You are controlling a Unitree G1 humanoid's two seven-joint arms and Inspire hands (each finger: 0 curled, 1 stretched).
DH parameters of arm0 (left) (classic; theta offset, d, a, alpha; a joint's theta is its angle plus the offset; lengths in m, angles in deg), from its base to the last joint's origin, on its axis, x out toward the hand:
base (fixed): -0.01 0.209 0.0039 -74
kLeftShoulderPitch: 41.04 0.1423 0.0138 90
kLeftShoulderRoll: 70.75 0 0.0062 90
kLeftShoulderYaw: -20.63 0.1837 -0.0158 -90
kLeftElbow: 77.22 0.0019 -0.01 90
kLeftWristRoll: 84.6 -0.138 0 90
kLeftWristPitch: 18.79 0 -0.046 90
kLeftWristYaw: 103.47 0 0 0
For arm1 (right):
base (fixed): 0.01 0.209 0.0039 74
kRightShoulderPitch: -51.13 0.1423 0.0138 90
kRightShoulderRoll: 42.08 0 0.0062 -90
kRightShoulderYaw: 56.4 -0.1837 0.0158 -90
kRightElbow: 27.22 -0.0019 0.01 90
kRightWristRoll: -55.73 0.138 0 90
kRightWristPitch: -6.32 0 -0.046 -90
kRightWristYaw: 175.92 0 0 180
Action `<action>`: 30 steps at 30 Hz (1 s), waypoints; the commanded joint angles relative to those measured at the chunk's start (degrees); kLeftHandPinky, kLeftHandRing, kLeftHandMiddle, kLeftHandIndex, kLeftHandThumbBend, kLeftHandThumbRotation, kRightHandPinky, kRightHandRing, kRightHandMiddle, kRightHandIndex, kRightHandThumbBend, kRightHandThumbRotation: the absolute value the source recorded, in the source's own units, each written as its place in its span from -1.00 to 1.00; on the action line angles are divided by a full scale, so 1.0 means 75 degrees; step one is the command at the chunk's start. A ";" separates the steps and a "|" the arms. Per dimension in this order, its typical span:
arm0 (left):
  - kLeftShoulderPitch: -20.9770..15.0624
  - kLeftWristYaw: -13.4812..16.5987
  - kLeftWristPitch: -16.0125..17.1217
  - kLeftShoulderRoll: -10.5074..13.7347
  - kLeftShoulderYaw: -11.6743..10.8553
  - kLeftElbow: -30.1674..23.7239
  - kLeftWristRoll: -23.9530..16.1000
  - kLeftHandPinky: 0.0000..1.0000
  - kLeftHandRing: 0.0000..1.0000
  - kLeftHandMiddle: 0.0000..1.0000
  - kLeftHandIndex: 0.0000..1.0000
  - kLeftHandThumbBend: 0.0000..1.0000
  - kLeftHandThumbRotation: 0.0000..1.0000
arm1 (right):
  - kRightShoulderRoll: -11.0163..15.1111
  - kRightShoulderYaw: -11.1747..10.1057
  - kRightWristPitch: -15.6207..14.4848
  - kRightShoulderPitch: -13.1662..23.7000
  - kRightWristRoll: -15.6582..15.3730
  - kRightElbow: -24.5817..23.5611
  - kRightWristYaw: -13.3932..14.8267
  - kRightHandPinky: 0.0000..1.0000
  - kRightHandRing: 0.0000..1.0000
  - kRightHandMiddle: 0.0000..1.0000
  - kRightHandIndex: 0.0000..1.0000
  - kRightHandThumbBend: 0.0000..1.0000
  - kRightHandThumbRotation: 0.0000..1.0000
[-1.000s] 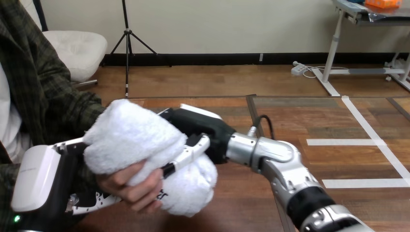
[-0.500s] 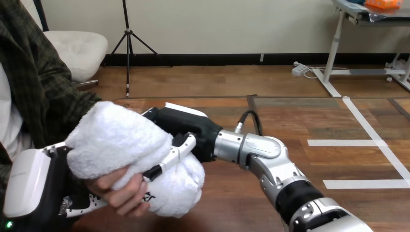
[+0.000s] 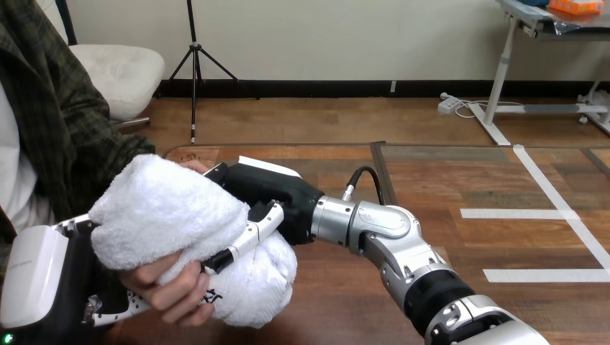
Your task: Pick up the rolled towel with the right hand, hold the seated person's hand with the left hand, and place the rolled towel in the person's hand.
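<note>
Basically, the wooden table (image 3: 446,180) carries nothing of the task: the rolled towel (image 3: 173,215) is up off it at the view's left, in among the hands. Towel looks like soft, thick terry, light & squashy. It bulges either side of whatever squeezes it, so prob no risk of damage, but it could sag or unroll if gripped at one end only. Not slippery, the fabric should give plenty of friction. Best hold is round the middle of the roll, which is where it's taken now. Long axis runs on a diagonal: fat end up & left toward the person, other end down & right, nearer the camera. Next the right hand (image 3: 270,194) comes in from the right, clamped round the towel's waist w/ one finger (image 3: 241,243) lying across the front. Then the left hand (image 3: 36,277) sits low at the left, under & against the person's wrist area; can't tell whether it is clasping. Last, the person's hand (image 3: 169,287) is beneath the towel, curled up onto the roll, so both it & the right hand are on the towel
</note>
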 commanded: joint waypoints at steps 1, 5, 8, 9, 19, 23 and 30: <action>-0.0389 0.0056 0.0507 -0.0262 0.0217 -0.0511 0.0025 -0.39 -0.32 -0.22 -0.24 0.89 -1.00 | -0.0519 0.0198 0.0028 0.0416 -0.0362 0.0224 0.0215 -0.81 -0.74 -0.61 -0.52 0.68 -1.00; -0.0376 0.0026 0.0505 -0.0274 0.0202 -0.0475 0.0069 -0.38 -0.32 -0.22 -0.24 0.90 -1.00 | -0.0500 0.0185 -0.0006 0.0389 -0.0371 0.0181 0.0237 -0.79 -0.71 -0.57 -0.47 0.76 -0.97; -0.0382 0.0020 0.0543 -0.0271 0.0190 -0.0402 0.0103 -0.38 -0.32 -0.22 -0.24 0.90 -1.00 | -0.0469 0.0178 -0.0060 0.0375 -0.0375 0.0137 0.0246 -0.77 -0.69 -0.54 -0.42 0.84 -0.87; -0.0385 0.0021 0.0553 -0.0270 0.0187 -0.0385 0.0107 -0.38 -0.32 -0.22 -0.24 0.90 -1.00 | -0.0462 0.0177 -0.0072 0.0373 -0.0377 0.0128 0.0250 -0.76 -0.68 -0.53 -0.40 0.87 -0.83; -0.0422 -0.0016 0.0589 -0.0261 0.0117 -0.0200 0.0207 -0.32 -0.27 -0.18 -0.20 0.93 -1.00 | -0.0315 0.0173 0.0300 0.0266 -0.0646 0.0037 0.0877 -0.43 -0.30 -0.20 -0.15 0.99 -0.25; -0.0464 -0.0011 0.0615 -0.0231 0.0098 -0.0106 0.0192 -0.27 -0.23 -0.14 -0.15 0.96 -1.00 | -0.0239 0.0122 0.0444 0.0237 -0.0717 0.0024 0.1048 -0.15 0.01 0.07 0.02 1.00 -0.06; -0.0445 -0.0301 0.0267 -0.0238 0.0061 -0.0340 0.0273 -0.15 -0.11 -0.03 -0.01 1.00 -1.00 | -0.0081 0.0101 0.0781 0.0142 -0.0942 -0.0102 0.1449 0.19 0.36 0.38 0.35 1.00 0.11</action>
